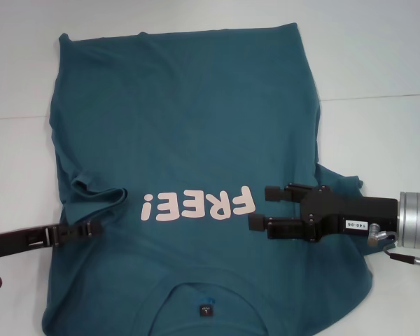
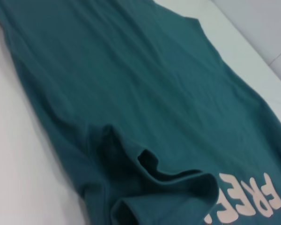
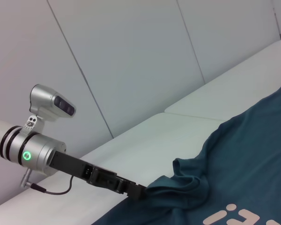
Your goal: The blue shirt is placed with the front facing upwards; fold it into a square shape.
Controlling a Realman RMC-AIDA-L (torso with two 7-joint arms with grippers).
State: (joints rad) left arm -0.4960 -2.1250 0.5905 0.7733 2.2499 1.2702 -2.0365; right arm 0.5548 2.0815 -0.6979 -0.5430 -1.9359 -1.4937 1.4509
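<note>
The blue shirt point(image 1: 189, 119) lies front up on the white table point(image 1: 378, 56), its collar and black neck tag point(image 1: 206, 308) nearest me. The pink "FREE!" lettering point(image 1: 196, 205) runs across the chest. The left sleeve point(image 1: 98, 189) is folded inward and bunched, as the left wrist view shows it point(image 2: 168, 183). My left gripper point(image 1: 96, 227) reaches in from the left, low at the shirt's edge, open at the bunched sleeve fabric point(image 3: 187, 180); its tip point(image 3: 139, 192) meets the cloth. My right gripper point(image 1: 260, 207) hovers open just right of the lettering, holding nothing.
The right sleeve point(image 1: 350, 185) sticks out flat behind my right gripper's body. A seam between table panels point(image 1: 378, 96) runs to the right of the shirt. White wall panels point(image 3: 131, 56) stand behind the table.
</note>
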